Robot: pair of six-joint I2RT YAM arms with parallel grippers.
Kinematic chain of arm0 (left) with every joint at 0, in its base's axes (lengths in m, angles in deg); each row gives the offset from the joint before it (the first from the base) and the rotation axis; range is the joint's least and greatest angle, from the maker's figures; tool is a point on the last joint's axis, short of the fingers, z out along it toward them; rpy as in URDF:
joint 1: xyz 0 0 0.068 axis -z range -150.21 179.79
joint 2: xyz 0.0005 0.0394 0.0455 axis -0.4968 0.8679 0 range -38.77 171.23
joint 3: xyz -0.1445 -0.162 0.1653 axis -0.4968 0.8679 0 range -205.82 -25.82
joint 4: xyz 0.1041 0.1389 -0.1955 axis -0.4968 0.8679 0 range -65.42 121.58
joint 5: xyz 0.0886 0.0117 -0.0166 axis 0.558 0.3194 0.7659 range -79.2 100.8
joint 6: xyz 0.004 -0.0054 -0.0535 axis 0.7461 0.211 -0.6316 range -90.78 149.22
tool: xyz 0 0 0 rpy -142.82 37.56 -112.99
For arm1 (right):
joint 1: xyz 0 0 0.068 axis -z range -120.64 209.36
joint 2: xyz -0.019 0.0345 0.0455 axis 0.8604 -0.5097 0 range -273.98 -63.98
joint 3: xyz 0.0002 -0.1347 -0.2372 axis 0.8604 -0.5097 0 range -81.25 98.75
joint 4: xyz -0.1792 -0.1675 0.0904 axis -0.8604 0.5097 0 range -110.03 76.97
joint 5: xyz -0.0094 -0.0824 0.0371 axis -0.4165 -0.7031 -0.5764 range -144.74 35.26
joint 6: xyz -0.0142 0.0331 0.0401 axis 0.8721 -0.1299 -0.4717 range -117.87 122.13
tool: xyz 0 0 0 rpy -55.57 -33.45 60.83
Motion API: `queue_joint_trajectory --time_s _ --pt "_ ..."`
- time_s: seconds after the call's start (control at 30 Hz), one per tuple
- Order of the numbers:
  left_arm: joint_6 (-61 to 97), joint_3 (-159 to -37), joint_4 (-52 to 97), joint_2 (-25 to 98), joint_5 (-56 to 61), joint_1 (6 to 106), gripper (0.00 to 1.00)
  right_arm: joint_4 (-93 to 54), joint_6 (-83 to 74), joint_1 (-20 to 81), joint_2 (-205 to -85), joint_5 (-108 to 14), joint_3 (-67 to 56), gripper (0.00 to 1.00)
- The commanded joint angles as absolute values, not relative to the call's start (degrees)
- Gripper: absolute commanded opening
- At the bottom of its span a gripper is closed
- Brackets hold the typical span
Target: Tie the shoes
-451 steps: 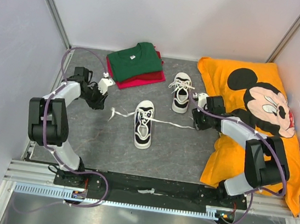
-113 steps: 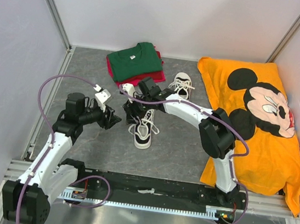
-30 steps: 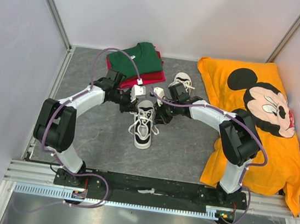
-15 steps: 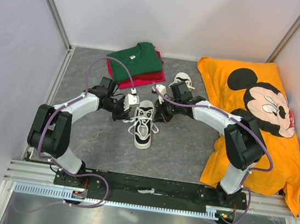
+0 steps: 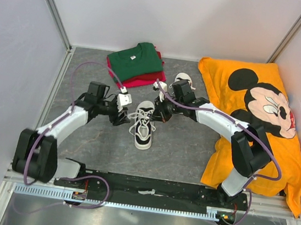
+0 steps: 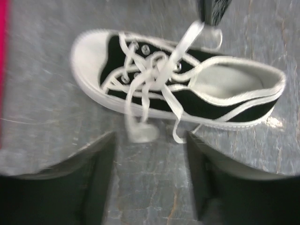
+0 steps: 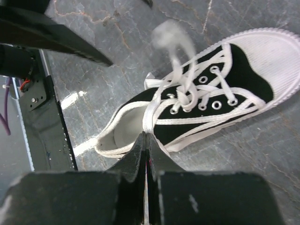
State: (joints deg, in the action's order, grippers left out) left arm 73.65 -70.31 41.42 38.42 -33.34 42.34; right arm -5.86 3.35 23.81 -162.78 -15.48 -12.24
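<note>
One black shoe point(image 5: 143, 136) with a white toe cap lies mid-table, its white laces point(image 5: 140, 120) crossed in a loose knot. The other shoe point(image 5: 182, 79) sits behind it, partly hidden by the right arm. My left gripper point(image 5: 123, 114) hovers just left of the near shoe point(image 6: 187, 101); its fingers point(image 6: 101, 178) stand apart with only bare table between them. A limp lace loop point(image 6: 140, 131) lies just beyond the tips. My right gripper point(image 5: 158, 112) is on the right of that shoe point(image 7: 211, 98), shut on a lace strand point(image 7: 149, 110) leading to the knot.
A folded green shirt point(image 5: 135, 60) on red ones lies at the back left. An orange Mickey Mouse cushion point(image 5: 259, 127) fills the right side. White walls enclose the grey table point(image 5: 178, 155), and a metal rail point(image 5: 151, 193) runs along the near edge.
My left gripper has opened, dropped its lace and drawn back to the left of the shoe. The right gripper stays shut on its lace, shifted slightly right.
</note>
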Motion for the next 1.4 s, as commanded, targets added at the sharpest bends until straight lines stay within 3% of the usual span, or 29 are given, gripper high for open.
queue_joint_trajectory --time_s 0.0,0.3,0.53,0.83,0.93,1.07,1.37 --pt "63.6 -65.3 27.05 29.62 -39.2 42.0 0.77 -9.82 0.21 23.06 -160.57 -13.43 -13.75 0.0" --pt "47.08 -55.36 8.95 25.39 -32.89 48.76 0.77 -18.0 -9.37 23.06 -159.96 -12.64 -17.0 0.0" --pt "43.46 -51.75 -4.23 28.2 -26.47 54.66 0.75 -19.59 -12.71 23.06 -161.01 -12.12 -17.53 0.0" --pt "43.2 -51.31 -9.96 33.47 -23.3 57.03 0.69 -23.46 -16.32 23.06 -161.71 -11.24 -18.14 0.0" --pt "42.14 -51.75 -11.37 35.14 -23.03 57.21 0.64 -23.9 -16.94 23.06 -161.71 -11.06 -18.14 0.0" --pt "42.14 -51.49 -11.11 35.94 -21.37 57.21 0.45 -23.99 -16.94 23.24 -161.71 -10.88 -17.97 0.0" --pt "41.26 -51.4 -9.88 35.85 -21.19 57.12 0.28 -24.16 -17.29 24.11 -161.54 -10.53 -18.23 0.0"
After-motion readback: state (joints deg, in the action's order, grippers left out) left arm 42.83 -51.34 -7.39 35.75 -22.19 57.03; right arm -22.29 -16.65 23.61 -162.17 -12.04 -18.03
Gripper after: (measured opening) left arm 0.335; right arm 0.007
